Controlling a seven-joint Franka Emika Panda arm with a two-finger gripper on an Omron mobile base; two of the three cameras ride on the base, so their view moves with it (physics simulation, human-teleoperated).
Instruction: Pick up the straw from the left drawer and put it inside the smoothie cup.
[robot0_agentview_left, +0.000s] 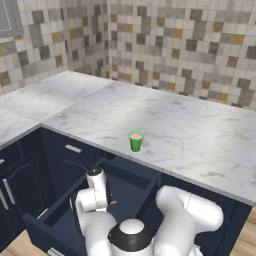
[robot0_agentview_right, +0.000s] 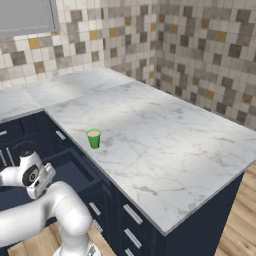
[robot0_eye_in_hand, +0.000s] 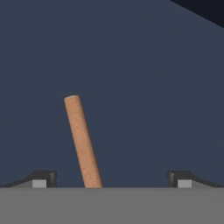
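So the arm is bent right down into the open left drawer (robot0_agentview_left: 145, 187), the wide navy one pulled out from under the marble counter (robot0_agentview_left: 200, 135). In the hand view the gripper (robot0_eye_in_hand: 111, 179) has its jaws spread wide apart, one fingertip (robot0_eye_in_hand: 41, 179) at the lower left and the other at the lower right, and nothing is pinched between them. The straw (robot0_eye_in_hand: 83, 142) is lying on the flat navy drawer floor, an orange-brown stick that runs up from the bottom edge of that view and leans a bit to the left, sitting between the two tips but closer to the left one, with no contact that I can make out. From the left base camera you can just spot a tiny bit of the straw (robot0_agentview_left: 113, 203) poking out beside the wrist, low inside the drawer. The smoothie cup (robot0_agentview_left: 136, 141) is up on the counter, standing upright near the front edge, just above the drawer, green with the pink stuff at the top. From the right base camera the cup (robot0_agentview_right: 93, 138) sits by the same edge, well apart from the tiled wall (robot0_agentview_right: 200, 60).
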